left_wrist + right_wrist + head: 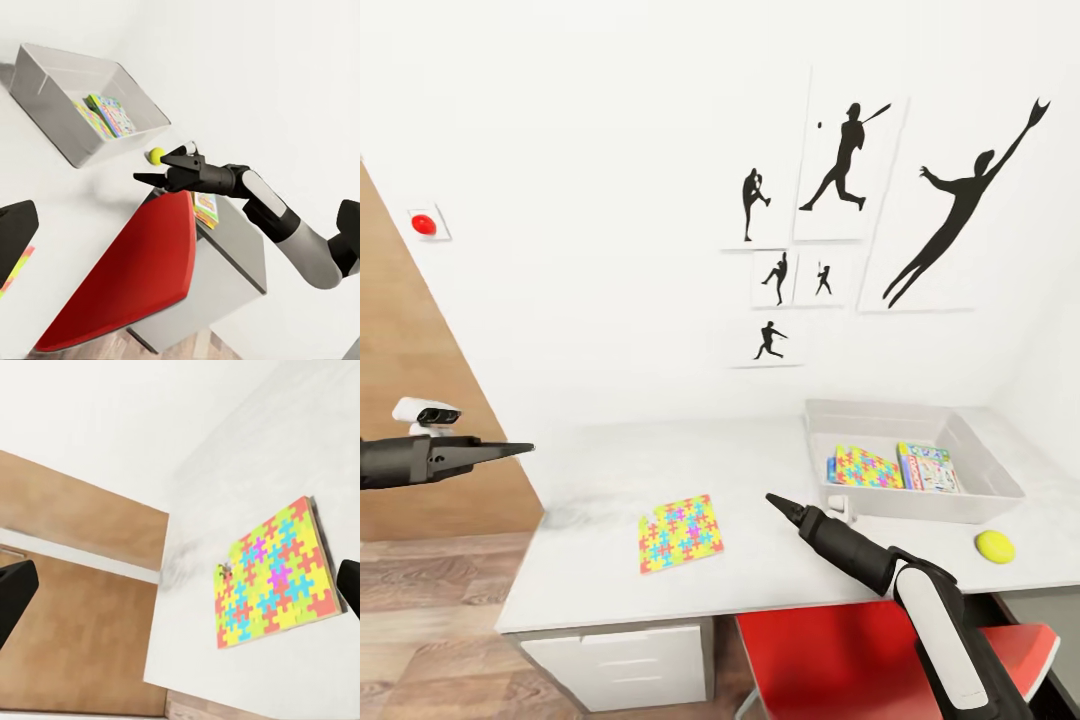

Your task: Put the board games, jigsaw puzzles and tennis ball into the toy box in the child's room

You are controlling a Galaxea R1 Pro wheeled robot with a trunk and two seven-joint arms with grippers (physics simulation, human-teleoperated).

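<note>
matt pale table [760, 570], wood-plank floor [430, 610], glossy red chair [830, 660], seemingly plastic toy box [920, 500].

Red chair [880, 660] cut by frame edge; game boxes [928, 467] in toy box [960, 500] partly hidden behind wall.

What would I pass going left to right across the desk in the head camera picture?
Left hand → loose jigsaw puzzle → right hand → toy box → tennis ball.

No text, label or number can be read: the printed covers of the board games [930, 467] inside the toy box [960, 505] are too small to make out.
</note>
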